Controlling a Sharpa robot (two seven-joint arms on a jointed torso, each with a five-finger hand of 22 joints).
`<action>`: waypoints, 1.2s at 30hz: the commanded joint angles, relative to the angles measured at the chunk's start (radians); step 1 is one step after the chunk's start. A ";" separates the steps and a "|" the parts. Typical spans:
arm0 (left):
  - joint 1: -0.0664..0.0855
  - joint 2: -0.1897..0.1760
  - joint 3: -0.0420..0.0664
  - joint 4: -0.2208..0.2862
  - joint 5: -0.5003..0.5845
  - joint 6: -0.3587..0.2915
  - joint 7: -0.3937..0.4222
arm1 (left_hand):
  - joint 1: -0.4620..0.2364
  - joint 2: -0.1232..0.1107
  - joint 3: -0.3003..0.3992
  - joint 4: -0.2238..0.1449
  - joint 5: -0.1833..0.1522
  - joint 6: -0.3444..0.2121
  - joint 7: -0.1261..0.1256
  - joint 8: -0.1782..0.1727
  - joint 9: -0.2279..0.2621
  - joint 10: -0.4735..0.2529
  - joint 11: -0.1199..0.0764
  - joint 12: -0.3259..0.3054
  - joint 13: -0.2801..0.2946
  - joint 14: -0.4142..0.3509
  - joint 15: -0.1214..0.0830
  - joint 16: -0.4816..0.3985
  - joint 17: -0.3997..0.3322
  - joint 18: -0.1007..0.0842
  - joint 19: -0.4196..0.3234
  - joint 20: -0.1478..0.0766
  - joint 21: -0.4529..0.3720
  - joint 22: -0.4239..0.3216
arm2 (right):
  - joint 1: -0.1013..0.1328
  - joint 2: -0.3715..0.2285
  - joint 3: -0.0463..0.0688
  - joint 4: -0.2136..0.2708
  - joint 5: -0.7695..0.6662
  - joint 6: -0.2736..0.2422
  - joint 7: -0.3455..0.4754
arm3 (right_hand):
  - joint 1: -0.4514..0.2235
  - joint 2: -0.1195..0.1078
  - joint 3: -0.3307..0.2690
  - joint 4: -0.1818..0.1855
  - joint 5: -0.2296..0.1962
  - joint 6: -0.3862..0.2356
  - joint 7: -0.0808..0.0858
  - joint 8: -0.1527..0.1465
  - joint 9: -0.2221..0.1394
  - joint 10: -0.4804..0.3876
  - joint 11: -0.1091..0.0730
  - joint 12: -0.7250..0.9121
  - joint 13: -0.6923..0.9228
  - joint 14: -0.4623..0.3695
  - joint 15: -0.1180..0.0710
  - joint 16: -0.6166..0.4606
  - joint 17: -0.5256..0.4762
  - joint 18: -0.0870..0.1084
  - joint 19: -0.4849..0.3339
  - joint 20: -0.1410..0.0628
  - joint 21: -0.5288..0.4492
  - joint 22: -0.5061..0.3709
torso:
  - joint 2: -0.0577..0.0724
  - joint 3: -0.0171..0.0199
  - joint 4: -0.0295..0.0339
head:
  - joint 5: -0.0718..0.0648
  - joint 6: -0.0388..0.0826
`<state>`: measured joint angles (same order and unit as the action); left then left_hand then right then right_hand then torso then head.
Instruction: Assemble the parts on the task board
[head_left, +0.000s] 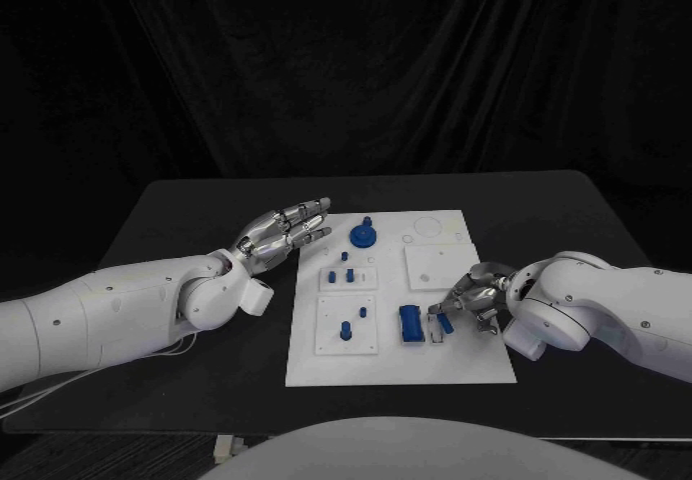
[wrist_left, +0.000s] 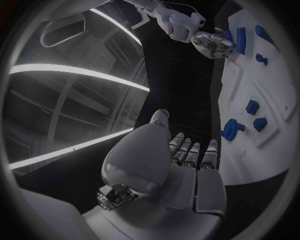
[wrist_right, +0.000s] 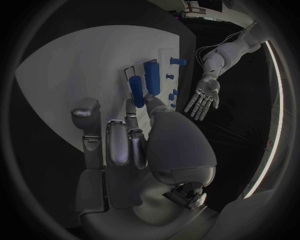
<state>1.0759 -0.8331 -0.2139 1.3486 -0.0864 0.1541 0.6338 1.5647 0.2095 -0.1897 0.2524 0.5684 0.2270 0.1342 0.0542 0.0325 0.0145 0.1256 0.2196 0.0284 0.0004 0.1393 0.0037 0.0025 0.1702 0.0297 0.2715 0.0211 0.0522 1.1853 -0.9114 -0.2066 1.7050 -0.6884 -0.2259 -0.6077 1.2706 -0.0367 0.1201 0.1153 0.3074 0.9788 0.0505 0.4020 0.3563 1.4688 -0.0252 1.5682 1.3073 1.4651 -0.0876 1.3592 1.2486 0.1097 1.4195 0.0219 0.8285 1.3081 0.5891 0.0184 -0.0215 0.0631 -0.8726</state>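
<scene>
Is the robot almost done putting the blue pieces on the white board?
Hard to say. Several small blue parts already stand upright on the task board. The right hand is at a blue part beside the blue block; whether it grips it is unclear. The left hand hovers open, holding nothing. The round blue part sits untouched.

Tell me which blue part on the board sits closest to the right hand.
The small blue part right at the right hand, beside the larger blue block. The other blue parts lie further toward the board's left and far side.
</scene>
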 joint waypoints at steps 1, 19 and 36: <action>-0.002 0.003 0.001 0.001 0.007 0.014 0.008 | 0.010 -0.003 0.006 -0.003 0.007 0.002 0.010 0.004 0.002 -0.001 0.003 0.002 0.001 0.001 0.003 -0.002 -0.002 0.011 -0.002 0.005 0.004 -0.001 | 0.001 0.014 0.000 -0.010 0.026 -0.004 -0.024 | -0.007 0.001 -0.002 0.006 -0.013 -0.012 0.002 -0.008 -0.003 0.102 -0.001 0.003 0.264 0.037 -0.001 -0.006 -0.004 0.016 -0.008 0.000 -0.010 0.042 | 0.000 -0.0001 0.0003 | -0.005 0.000; -0.002 0.003 0.001 0.002 0.007 0.014 0.005 | 0.010 -0.003 0.006 -0.004 0.007 0.003 0.010 0.004 0.002 -0.001 0.003 0.002 0.001 0.001 0.003 -0.002 -0.002 0.011 -0.002 0.005 0.004 -0.001 | -0.004 0.030 0.000 -0.017 -0.049 0.019 -0.032 | -0.039 0.005 -0.021 0.032 -0.034 -0.025 0.008 -0.013 -0.006 0.102 0.004 0.003 0.264 0.032 0.002 -0.028 -0.030 0.023 -0.016 0.003 -0.063 0.024 | 0.000 -0.0003 0.0008 | -0.006 0.000; -0.002 0.006 0.001 -0.001 0.007 0.019 0.002 | 0.012 -0.003 0.008 -0.006 0.009 0.002 0.011 0.005 0.002 -0.001 0.003 0.002 0.001 0.001 0.003 -0.003 -0.002 0.011 -0.002 0.005 0.004 -0.001 | -0.014 0.012 0.000 0.024 -0.123 0.004 -0.021 | -0.050 -0.012 -0.049 0.036 -0.071 -0.076 0.023 -0.009 -0.001 0.096 0.017 -0.005 0.255 0.021 0.014 -0.059 -0.061 0.030 -0.031 0.012 -0.136 -0.003 | 0.000 -0.0002 -0.0002 | -0.006 0.000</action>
<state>1.0752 -0.8294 -0.2139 1.3465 -0.0864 0.1594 0.6274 1.5685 0.2057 -0.1869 0.2496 0.5720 0.2270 0.1342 0.0542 0.0325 0.0145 0.1256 0.2196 0.0284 0.0004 0.1393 0.0037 0.0019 0.1701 0.0297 0.2715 0.0211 0.0522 1.1753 -0.8996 -0.2068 1.7206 -0.7716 -0.2218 -0.6299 1.2294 -0.0468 0.0767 0.1512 0.2453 0.9103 0.0721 0.3893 0.3535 1.4664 -0.0123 1.5682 1.3073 1.4650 -0.0803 1.3036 1.1900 0.1251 1.3947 0.0323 0.6986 1.3068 0.5894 0.0182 -0.0214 0.0561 -0.8726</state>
